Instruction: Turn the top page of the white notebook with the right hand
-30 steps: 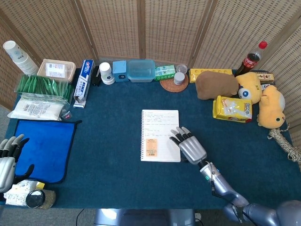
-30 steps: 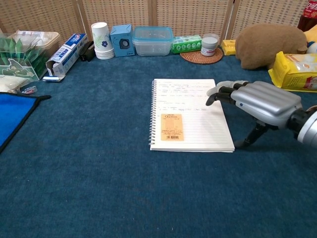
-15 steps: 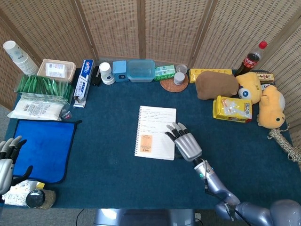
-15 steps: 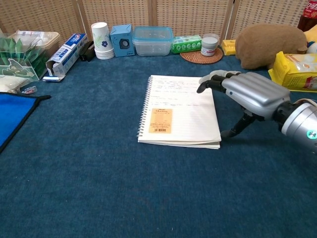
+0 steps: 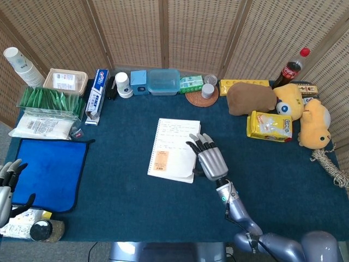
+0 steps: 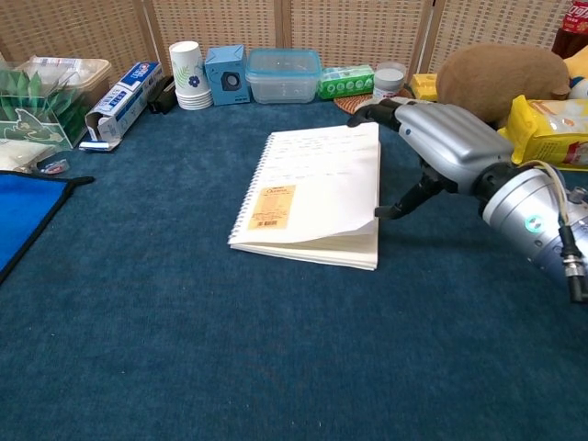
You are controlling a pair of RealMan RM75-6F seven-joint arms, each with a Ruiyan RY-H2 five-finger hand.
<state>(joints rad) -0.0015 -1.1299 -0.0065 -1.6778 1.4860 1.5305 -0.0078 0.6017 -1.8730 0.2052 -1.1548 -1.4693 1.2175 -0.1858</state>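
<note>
white notebook [image 6: 312, 197] top page bowed up at rt edge, right thumb lifting it, fingers spread.

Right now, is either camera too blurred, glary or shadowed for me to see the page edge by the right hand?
Chest view: sharp and evenly lit, the lifted page edge of the notebook shows clearly beside the right hand, with only a soft shadow under the curl. Head view: also sharp, no glare, and that edge shows beside the thumb.

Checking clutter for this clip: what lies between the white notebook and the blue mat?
Only bare blue tablecloth lies between the white notebook and blue mat; the head view shows it.
</note>
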